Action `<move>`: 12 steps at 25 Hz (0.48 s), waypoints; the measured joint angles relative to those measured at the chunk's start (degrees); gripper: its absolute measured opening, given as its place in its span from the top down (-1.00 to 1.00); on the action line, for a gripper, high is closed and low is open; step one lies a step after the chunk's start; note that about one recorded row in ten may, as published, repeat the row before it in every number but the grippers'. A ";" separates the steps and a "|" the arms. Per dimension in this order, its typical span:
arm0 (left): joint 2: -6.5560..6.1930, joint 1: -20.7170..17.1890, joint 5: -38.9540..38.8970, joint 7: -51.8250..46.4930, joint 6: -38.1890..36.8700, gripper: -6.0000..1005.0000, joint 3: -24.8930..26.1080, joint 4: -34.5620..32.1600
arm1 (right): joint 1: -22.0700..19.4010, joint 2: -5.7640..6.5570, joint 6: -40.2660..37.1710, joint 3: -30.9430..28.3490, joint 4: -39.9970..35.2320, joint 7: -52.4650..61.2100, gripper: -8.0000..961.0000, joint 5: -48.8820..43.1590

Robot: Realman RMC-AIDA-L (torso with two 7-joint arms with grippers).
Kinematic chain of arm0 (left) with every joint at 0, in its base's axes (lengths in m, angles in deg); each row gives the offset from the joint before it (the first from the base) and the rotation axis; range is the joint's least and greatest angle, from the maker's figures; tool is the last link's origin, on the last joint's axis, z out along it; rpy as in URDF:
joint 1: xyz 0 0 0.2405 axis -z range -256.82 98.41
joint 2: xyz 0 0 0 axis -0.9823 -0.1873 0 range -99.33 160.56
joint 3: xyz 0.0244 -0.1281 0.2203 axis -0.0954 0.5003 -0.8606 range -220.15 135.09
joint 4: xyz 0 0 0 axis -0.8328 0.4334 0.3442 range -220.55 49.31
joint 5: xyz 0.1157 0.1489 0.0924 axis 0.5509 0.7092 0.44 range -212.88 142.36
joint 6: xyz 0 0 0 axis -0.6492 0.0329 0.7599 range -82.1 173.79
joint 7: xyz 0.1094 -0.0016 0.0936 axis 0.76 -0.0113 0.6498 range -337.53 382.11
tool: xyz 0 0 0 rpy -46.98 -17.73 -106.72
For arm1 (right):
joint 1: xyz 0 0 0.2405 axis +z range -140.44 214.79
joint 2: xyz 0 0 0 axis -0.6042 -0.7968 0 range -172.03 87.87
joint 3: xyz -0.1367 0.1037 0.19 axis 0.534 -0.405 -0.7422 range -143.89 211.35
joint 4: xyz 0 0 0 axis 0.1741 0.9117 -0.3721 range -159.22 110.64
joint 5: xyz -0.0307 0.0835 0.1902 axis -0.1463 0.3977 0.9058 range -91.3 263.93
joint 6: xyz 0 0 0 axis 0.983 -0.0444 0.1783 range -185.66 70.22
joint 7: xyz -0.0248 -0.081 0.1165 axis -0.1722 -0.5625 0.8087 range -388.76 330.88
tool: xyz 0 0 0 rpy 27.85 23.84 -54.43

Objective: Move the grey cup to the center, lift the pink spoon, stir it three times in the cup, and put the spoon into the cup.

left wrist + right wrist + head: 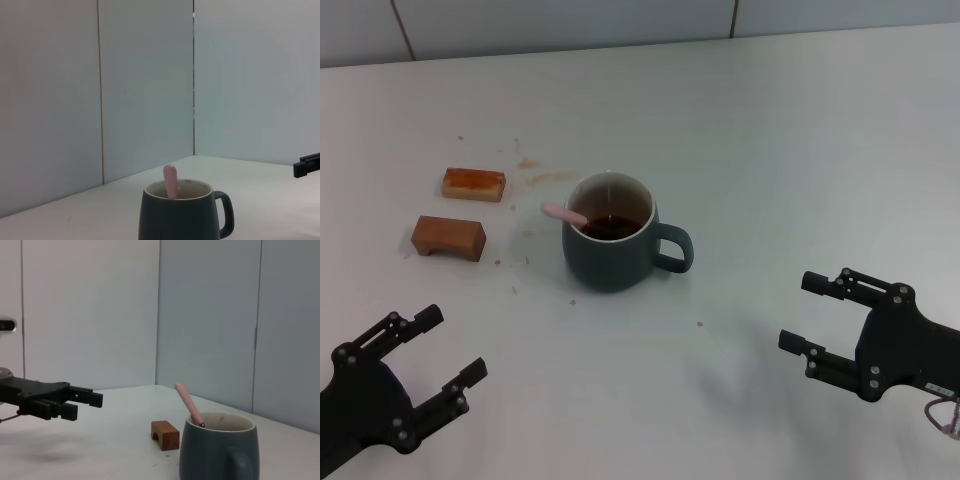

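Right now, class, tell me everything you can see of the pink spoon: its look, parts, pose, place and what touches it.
The pink spoon is small and thin, with a pale, rounded, smooth pink handle. It stands tilted in the grey cup, resting on the rim on the side away from the cup's loop handle, its handle end sticking out above the rim. Its bowl end is sunk in dark brown liquid, out of sight. Neither gripper touches it.

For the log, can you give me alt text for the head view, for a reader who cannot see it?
A grey cup of dark liquid stands mid-table with the pink spoon leaning inside it, handle over the rim. Two wooden blocks lie to its left. Both the left gripper and right gripper sit open and empty near the front.
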 joint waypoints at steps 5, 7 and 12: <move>0.08 0.25 0.05 0.06 0.14 -0.45 -0.08 0.03 | -0.05 0.00 0.20 0.00 0.00 0.01 -0.42 0.00; 0.32 0.52 0.08 0.07 0.46 -0.45 -0.32 0.03 | -0.05 0.00 0.24 0.00 0.00 0.03 -0.42 0.00; 0.52 0.55 0.08 0.07 0.63 -0.45 -0.46 0.04 | 0.02 0.00 0.35 0.00 0.00 0.11 -0.42 0.00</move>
